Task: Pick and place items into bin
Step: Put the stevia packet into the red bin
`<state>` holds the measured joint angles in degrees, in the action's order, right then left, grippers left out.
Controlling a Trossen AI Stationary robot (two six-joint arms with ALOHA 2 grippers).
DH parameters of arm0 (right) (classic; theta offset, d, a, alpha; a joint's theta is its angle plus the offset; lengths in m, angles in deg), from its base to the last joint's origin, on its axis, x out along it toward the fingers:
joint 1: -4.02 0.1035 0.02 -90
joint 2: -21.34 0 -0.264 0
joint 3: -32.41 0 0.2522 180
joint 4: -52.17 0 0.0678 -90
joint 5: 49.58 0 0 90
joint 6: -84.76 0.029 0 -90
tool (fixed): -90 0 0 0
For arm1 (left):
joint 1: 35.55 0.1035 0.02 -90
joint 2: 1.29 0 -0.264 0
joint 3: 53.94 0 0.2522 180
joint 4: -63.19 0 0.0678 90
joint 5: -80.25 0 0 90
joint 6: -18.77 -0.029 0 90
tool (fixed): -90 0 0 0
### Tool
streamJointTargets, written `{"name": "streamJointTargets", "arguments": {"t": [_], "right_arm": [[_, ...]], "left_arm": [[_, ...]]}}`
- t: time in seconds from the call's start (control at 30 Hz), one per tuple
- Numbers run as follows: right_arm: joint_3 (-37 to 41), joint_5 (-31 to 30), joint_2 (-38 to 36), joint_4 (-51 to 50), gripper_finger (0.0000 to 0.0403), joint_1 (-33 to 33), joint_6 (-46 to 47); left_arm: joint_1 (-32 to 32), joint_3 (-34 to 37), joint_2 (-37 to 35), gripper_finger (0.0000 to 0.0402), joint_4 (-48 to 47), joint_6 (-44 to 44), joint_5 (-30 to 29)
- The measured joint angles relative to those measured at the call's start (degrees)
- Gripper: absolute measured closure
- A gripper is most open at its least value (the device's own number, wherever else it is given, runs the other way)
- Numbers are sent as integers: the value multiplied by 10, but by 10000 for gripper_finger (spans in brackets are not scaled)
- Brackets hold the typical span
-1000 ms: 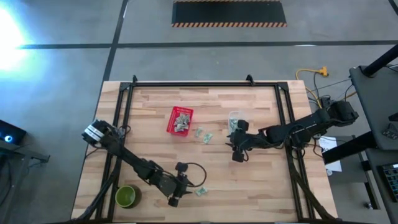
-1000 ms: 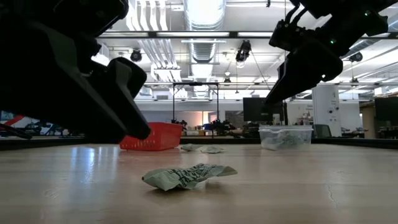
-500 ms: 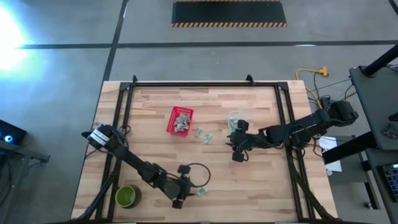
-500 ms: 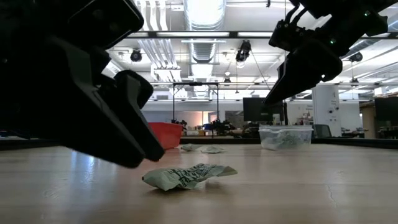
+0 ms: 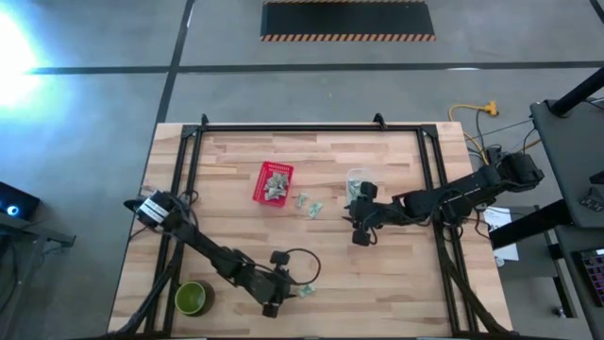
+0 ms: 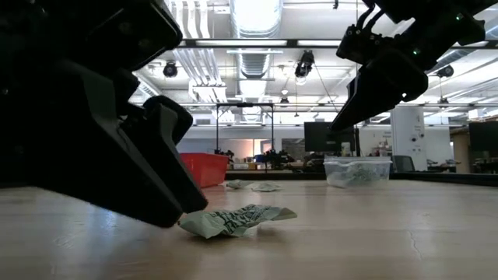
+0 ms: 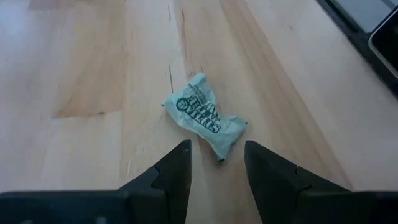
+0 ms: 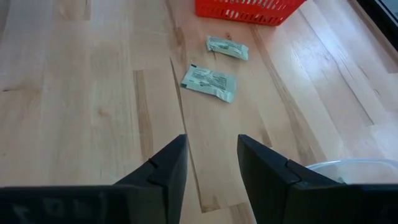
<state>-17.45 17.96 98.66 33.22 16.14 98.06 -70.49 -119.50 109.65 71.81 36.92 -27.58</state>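
One crumpled pale green-and-white packet (image 7: 205, 118) lies on the wooden table near its front edge (image 5: 304, 291). My left gripper (image 7: 214, 160) is open and low over the table, its fingertips on either side of the packet's nearer end; no touch shows. In the low view my left gripper (image 6: 180, 204) stands just left of the packet (image 6: 233, 220). Two more packets (image 8: 209, 82) (image 8: 227, 47) lie flat beside the red basket (image 5: 274, 182), which holds several packets. My right gripper (image 8: 211, 158) hangs open above the table's middle (image 5: 357, 225), with nothing between its fingers.
A clear plastic container (image 5: 357, 181) with more packets stands just beyond my right gripper. A round green bowl (image 5: 192, 298) sits at the front left, beside my left arm. Bare wood lies between the two grippers.
My left gripper has sunk toward the table and crept toward the table's right, closing in on the crumpled packet, which has not moved.
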Motion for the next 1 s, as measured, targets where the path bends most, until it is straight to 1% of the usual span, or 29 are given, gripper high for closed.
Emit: {"name": "streamJointTargets", "arguments": {"t": [0.27,0.63,0.73,1.0], "right_arm": [[0,0,0,0,276,0,2],[0,0,0,0,277,0,2],[0,0,0,0,281,0,2],[0,0,0,0,292,0,2]], "left_arm": [[7,-24,29,269,1,10,-1],[9,-26,29,273,-2,8,0],[9,-25,29,293,-2,8,-2],[11,-24,30,384,0,-5,-1]]}}
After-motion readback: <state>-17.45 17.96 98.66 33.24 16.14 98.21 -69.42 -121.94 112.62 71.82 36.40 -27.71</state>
